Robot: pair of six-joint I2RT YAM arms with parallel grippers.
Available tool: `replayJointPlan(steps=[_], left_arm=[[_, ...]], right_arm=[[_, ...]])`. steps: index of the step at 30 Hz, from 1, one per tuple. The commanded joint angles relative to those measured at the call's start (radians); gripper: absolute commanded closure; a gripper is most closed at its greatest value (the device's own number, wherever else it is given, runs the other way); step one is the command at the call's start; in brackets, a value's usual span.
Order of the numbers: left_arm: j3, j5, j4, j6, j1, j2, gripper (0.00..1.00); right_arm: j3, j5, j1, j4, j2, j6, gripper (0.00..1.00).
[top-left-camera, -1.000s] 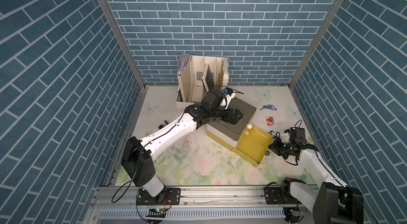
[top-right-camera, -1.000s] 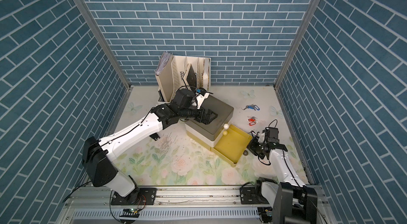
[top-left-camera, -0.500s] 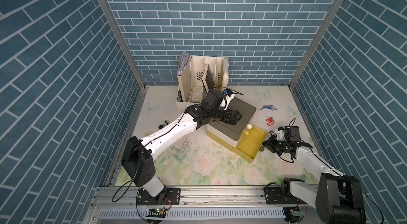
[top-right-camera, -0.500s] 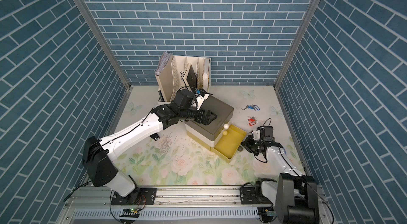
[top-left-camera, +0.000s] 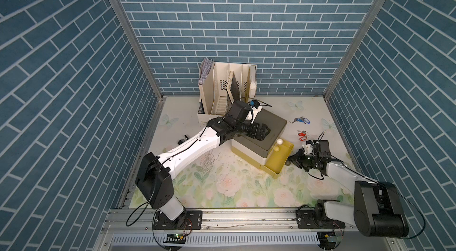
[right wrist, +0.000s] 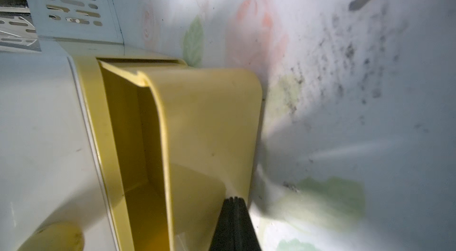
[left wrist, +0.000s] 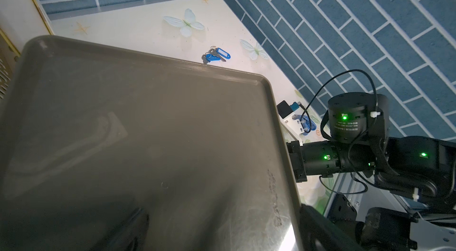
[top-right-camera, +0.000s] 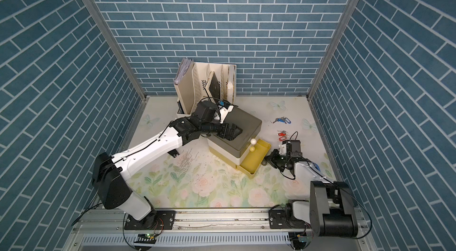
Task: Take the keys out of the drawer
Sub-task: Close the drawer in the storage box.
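The keys (top-left-camera: 302,135) lie near the right end effector (top-left-camera: 293,161), untouched.

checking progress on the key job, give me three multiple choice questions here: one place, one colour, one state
1. Where are the blue-tagged keys? A in the drawer B on the table C in a gripper
2. What colour is the open drawer? A yellow B red C grey
3. The right gripper is: A wide open B shut C clamping keys
Answers: B, they lie on the floral table; A, its walls are yellow; B, its black fingers meet in the right wrist view.
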Motion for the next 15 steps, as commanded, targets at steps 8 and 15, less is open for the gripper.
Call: replayJointPlan(steps=[8, 15], left_arm=[[-0.02, -0.006, -0.01, 0.006, 0.007, -0.032, 0.0], [-0.019, -0.008, -0.013, 0.007, 0.008, -0.032, 0.0]], right_arm=[[0.001, -0.066, 0.034, 0.179, 0.067, 0.076, 1.0], [0.029, -0.071, 0.058, 0.222, 0.115, 0.098, 1.0]])
